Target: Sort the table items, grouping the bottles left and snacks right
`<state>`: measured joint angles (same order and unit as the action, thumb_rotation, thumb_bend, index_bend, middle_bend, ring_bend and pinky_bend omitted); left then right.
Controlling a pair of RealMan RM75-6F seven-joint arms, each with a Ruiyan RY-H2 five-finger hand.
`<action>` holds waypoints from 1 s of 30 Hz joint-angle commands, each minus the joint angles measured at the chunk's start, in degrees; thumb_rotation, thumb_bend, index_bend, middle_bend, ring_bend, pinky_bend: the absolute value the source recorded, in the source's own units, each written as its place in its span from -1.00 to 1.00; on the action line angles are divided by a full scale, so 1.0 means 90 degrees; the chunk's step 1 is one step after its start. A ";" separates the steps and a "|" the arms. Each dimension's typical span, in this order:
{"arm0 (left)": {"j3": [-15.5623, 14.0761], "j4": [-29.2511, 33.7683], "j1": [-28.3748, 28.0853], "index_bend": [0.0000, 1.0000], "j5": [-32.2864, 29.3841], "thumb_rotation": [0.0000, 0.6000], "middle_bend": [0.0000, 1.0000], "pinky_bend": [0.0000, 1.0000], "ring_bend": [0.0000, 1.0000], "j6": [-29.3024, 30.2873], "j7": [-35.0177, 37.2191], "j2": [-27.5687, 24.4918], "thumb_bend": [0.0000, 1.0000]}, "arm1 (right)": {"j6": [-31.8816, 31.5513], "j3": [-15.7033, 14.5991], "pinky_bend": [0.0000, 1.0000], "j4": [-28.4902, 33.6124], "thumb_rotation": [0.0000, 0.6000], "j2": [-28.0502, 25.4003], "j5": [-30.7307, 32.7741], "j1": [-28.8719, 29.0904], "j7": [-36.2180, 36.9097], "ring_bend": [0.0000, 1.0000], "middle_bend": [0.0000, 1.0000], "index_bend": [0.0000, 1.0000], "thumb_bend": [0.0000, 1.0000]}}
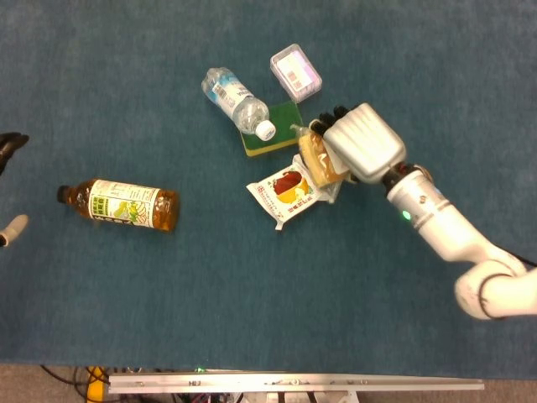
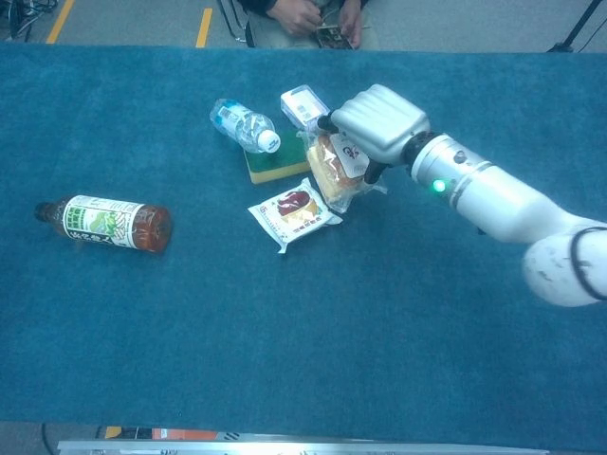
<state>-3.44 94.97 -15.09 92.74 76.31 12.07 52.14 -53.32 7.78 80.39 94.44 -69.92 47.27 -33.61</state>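
My right hand [image 1: 362, 143] [image 2: 379, 123] is curled over a clear-wrapped bread snack [image 1: 313, 159] [image 2: 332, 168] and grips it, the packet tipped up on its edge. Touching that packet on its near-left side lies a white snack packet [image 1: 288, 191] [image 2: 295, 211] with a red and yellow print. A clear water bottle [image 1: 237, 102] [image 2: 244, 125] rests partly on a green and yellow sponge [image 1: 267, 134] [image 2: 273, 165]. Far to the left lies a brown tea bottle [image 1: 122, 204] [image 2: 104, 223]. At the left edge of the head view, only the fingertips of my left hand [image 1: 8, 185] show, spread apart and holding nothing.
A small white and purple box [image 1: 295, 72] [image 2: 303, 102] sits just behind the sponge and my right hand. In the chest view a seated person's hands [image 2: 318, 19] show beyond the far table edge. Blue cloth [image 1: 252, 294] covers the table.
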 commanded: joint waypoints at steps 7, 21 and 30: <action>0.0001 0.0021 0.0021 -0.87 -0.0002 1.00 -0.78 -0.57 -0.85 -0.0058 -0.0042 0.0010 -0.49 | 0.0145 -0.0622 0.27 0.2237 1.00 -0.1813 -0.0915 -0.0394 0.0957 -0.12 -0.11 0.17 -0.84; 0.0001 0.0086 0.0040 -0.87 -0.0002 1.00 -0.79 -0.57 -0.86 -0.0150 -0.0116 0.0057 -0.49 | 0.0242 -0.1563 0.26 0.2596 1.00 -0.2274 -0.1945 -0.0772 0.1141 -0.15 -0.11 0.12 -0.84; -0.0007 0.0074 0.0059 -0.87 -0.0059 1.00 -0.79 -0.57 -0.86 -0.0225 -0.0107 0.0034 -0.49 | 0.0825 -0.1829 0.08 0.2790 1.00 -0.2616 -0.1957 -0.0659 0.0961 -0.36 -0.35 -0.40 -0.82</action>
<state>-3.53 95.70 -14.53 92.27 74.35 11.06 52.42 -46.79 -8.27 104.78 71.72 -87.89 41.03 -24.89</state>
